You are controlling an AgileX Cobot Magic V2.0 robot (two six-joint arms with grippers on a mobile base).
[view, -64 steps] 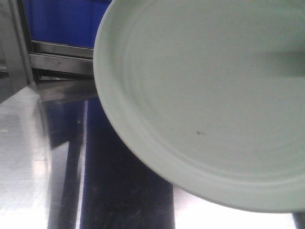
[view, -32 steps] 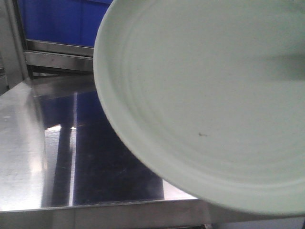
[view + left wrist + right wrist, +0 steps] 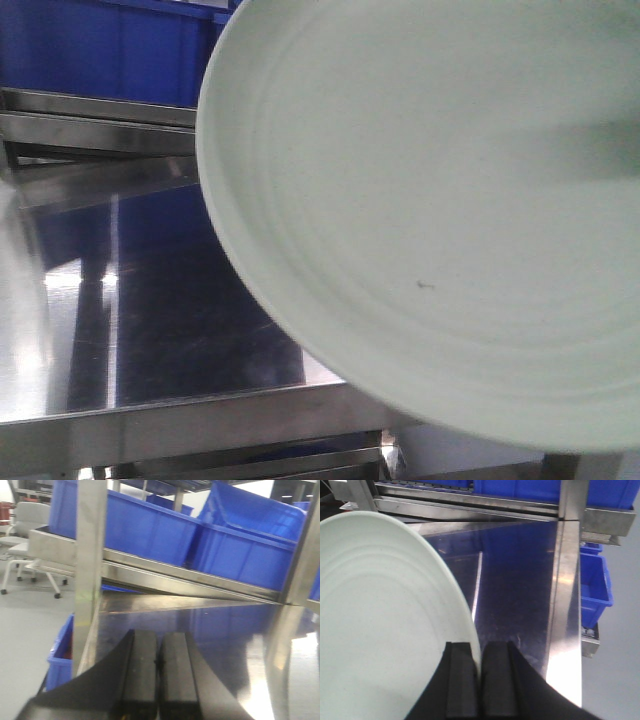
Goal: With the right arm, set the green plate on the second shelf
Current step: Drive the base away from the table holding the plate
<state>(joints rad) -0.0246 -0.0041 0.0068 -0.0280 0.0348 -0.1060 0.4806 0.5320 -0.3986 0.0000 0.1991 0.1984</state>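
Note:
The pale mint-green plate [image 3: 440, 200] fills most of the front view, held up close over a shiny steel shelf [image 3: 150, 330]. In the right wrist view the green plate [image 3: 380, 620] takes up the left half, and my right gripper [image 3: 479, 652] is shut on its rim, one finger on each face. The plate hangs above the steel shelf surface [image 3: 520, 590] of the rack. My left gripper [image 3: 159, 640] is shut with nothing between its fingers, low over the same kind of steel shelf [image 3: 225, 630].
Blue plastic bins [image 3: 165, 530] stand behind the rack's rail. A vertical steel post [image 3: 90, 555] rises at the left, another post [image 3: 570, 500] at the right. A blue bin [image 3: 595, 580] sits lower beside the rack. A wheeled chair [image 3: 25, 535] stands far left.
The front view has shifted: the shelf's front edge now shows at the bottom and the rack behind has slid left. The plate stays in the same place in the view.

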